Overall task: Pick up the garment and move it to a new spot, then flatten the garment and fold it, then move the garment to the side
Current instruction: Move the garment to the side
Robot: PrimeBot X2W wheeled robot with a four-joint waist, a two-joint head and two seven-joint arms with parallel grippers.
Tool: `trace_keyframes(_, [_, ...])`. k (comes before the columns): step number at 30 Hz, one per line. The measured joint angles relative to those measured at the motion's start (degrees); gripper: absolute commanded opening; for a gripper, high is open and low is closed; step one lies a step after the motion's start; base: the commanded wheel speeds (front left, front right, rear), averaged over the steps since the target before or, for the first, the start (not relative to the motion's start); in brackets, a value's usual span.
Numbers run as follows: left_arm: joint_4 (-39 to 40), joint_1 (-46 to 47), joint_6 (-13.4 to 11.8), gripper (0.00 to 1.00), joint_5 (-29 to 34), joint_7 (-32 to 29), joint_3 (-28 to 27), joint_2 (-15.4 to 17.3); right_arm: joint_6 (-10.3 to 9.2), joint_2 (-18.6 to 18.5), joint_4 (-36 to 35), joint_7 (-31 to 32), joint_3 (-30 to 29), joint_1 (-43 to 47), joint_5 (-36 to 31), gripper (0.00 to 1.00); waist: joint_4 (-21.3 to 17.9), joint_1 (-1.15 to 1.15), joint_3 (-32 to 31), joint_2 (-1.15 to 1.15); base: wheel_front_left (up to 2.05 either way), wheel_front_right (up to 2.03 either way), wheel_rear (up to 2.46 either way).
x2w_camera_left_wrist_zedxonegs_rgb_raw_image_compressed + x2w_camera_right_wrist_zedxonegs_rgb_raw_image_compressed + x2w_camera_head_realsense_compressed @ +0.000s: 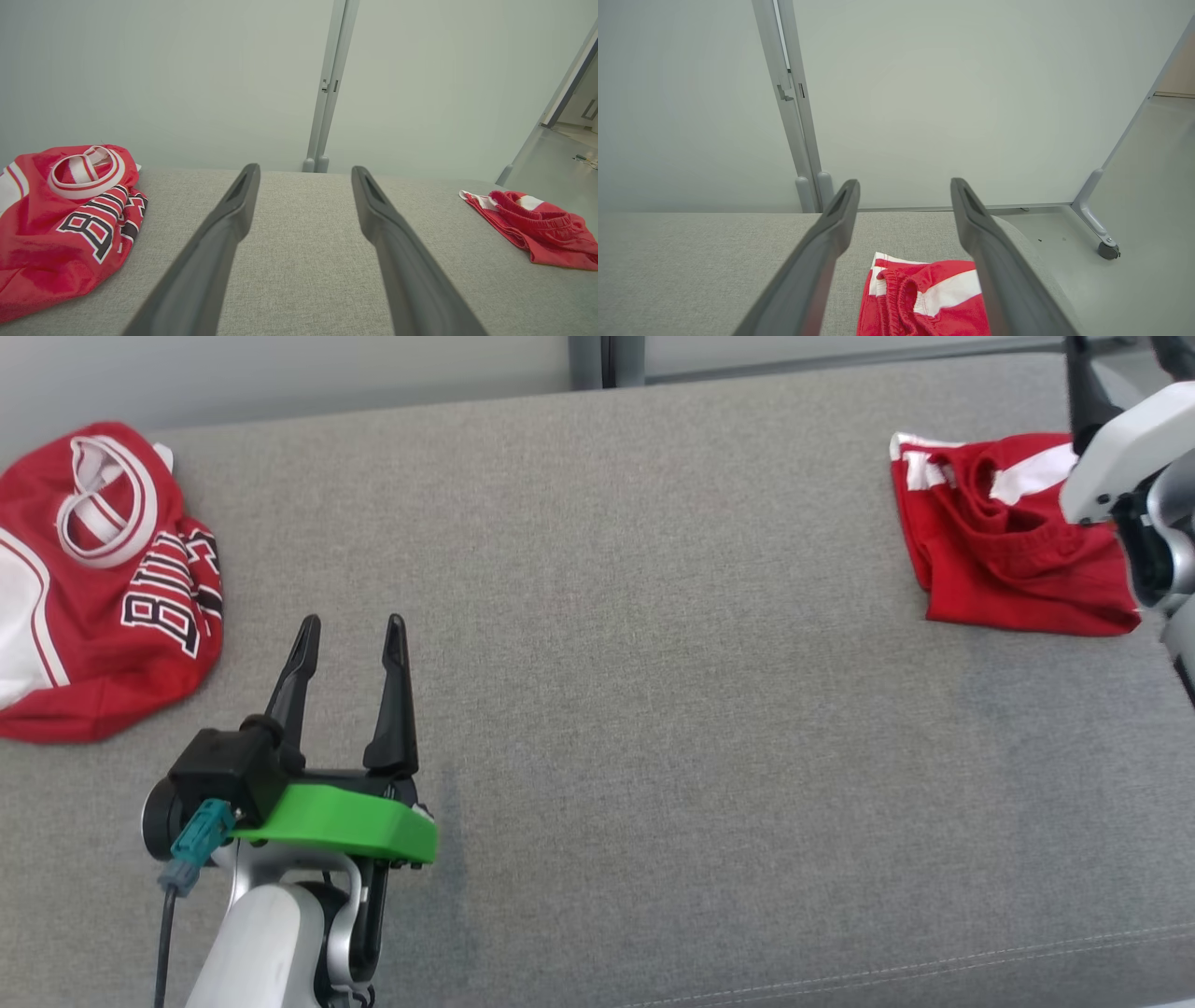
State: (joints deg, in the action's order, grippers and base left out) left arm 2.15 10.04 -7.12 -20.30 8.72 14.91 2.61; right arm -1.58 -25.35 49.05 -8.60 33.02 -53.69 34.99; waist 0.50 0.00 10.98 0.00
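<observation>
A grey fabric-covered tabletop (653, 663) carries two red garments set well apart, with a wide stretch of cloth surface between them. At the robot's left lies a red jersey (103, 616), loosely bunched, with a white-trimmed neck opening turned upward, a white side panel and black-and-white lettering across its front; it sits close to the tabletop's far edge. At the robot's right lies a pair of red shorts (1008, 560) with white stripes, folded into a compact, roughly square bundle with the gathered waistband showing on top. The left gripper (353, 621) hovers over bare fabric just beside the jersey's right side, touching neither garment; its two dark fingers stand spread with nothing between them, and the left wrist view shows the same gap in the left gripper (304, 169), with the jersey (56, 242) to one side and the shorts (542, 228) far off to the other. A green bracket (345, 821) and a teal connector (201, 835) sit on that wrist. The right gripper (904, 182) is also spread wide and holds nothing; it hangs above the shorts (934, 303), whose far part shows between its fingers, apart from them. Behind the tabletop stands a pale partition panel (948, 93) with a grey post (327, 93), and a caster wheel (1108, 250) rests on the floor (1134, 210).
</observation>
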Motion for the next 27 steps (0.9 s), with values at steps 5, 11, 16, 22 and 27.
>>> trace_keyframes(5, [-1.86,-2.02,0.00,1.00,-0.54,0.47,-1.63,-0.04,0.04,3.08,-1.94,-3.80,-0.36,2.10,0.79,1.00,-1.00,0.00,-3.44,0.00,0.00,0.00,0.00])
trace_keyframes(11, [-3.67,-4.24,0.00,1.00,-0.70,0.94,-3.42,-0.08,-0.93,5.13,-4.34,-5.08,-0.42,7.20,1.13,1.00,-1.86,0.00,-7.37,0.00,0.00,0.00,0.00])
trace_keyframes(16, [-4.61,-5.91,0.00,1.00,-0.70,0.98,-4.19,-0.09,-2.64,7.03,-7.30,-5.58,-0.49,11.39,0.65,1.00,-2.16,0.00,-9.98,0.00,0.00,0.00,0.00])
trace_keyframes(22, [-5.03,-7.42,0.00,1.00,-0.71,1.00,-5.76,-0.10,-4.15,9.78,-11.16,-5.76,-0.68,17.10,0.35,1.00,-2.46,0.00,-11.50,0.00,0.00,0.00,0.00])
trace_keyframes(27, [-5.31,-8.31,0.00,1.00,-0.70,1.53,-6.55,-0.10,-4.85,11.45,-14.43,-5.76,-0.70,22.03,-0.24,1.00,-2.71,0.00,-12.00,0.00,0.00,0.00,0.00])
